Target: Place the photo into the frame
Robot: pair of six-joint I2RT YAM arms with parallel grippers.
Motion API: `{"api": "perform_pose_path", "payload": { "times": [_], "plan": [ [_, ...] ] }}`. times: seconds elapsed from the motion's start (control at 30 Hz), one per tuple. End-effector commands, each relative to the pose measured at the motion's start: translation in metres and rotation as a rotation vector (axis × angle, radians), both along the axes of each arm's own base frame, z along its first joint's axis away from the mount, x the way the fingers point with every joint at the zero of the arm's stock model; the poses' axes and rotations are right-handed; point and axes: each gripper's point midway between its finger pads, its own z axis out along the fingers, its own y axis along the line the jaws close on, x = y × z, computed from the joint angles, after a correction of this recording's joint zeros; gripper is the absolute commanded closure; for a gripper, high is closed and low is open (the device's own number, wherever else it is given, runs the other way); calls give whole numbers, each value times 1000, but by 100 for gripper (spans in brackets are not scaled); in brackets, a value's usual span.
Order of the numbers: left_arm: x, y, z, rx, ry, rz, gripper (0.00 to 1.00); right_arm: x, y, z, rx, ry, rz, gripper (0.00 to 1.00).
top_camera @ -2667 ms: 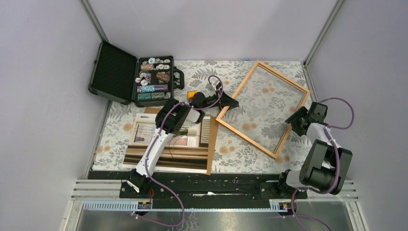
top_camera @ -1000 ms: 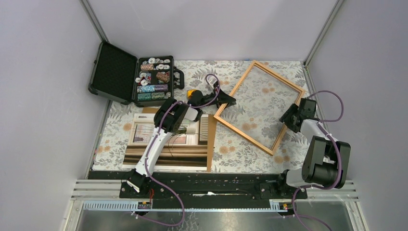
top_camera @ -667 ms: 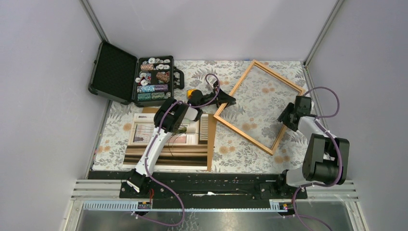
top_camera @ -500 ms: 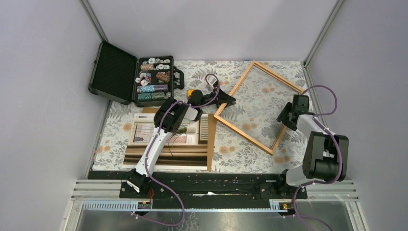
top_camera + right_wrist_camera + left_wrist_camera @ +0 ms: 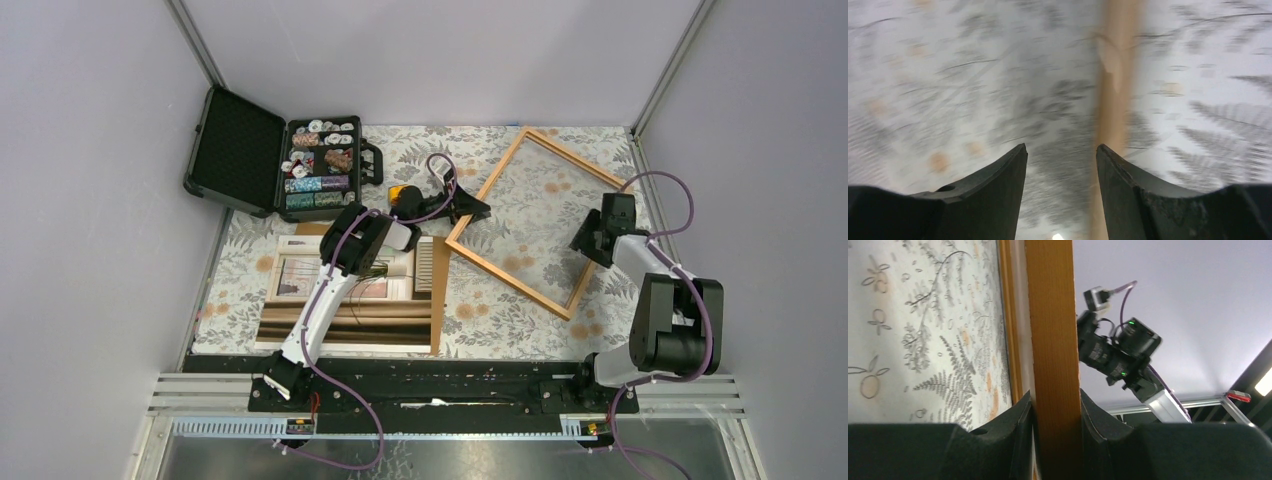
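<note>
The left pincer (image 5: 1055, 405) clamps the frame's (image 5: 505, 278) left edge, while the right pincer (image 5: 1060, 150) gapes wide just beside its right edge.

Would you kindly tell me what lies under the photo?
A brown board lies under the photo. Only its right edge and a far corner show. The rest of the board, and anything beneath it, is covered by the print.

Top camera looked down over whole table (image 5: 500, 320); both wrist cameras sat close on frame (image 5: 508, 280), shared with overhead.
</note>
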Motion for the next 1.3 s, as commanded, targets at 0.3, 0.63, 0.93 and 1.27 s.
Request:
{"api": "perform_pose_path", "payload": {
  "times": [0.3, 0.63, 0.93, 1.27],
  "plan": [
    [-38, -30, 10, -20, -189, -12, 71, 25, 65, 37, 255, -98, 44, 38],
    [-36, -21, 20, -89, -181, -15, 69, 5, 22, 41, 137, -74, -34, 29],
    [-32, -14, 22, -111, -173, -1, 66, -30, -31, 42, 75, -119, -233, 20],
    [-22, 3, 27, -118, -186, 52, 72, -28, -24, 33, 145, -129, -211, 26]
  ]
}}
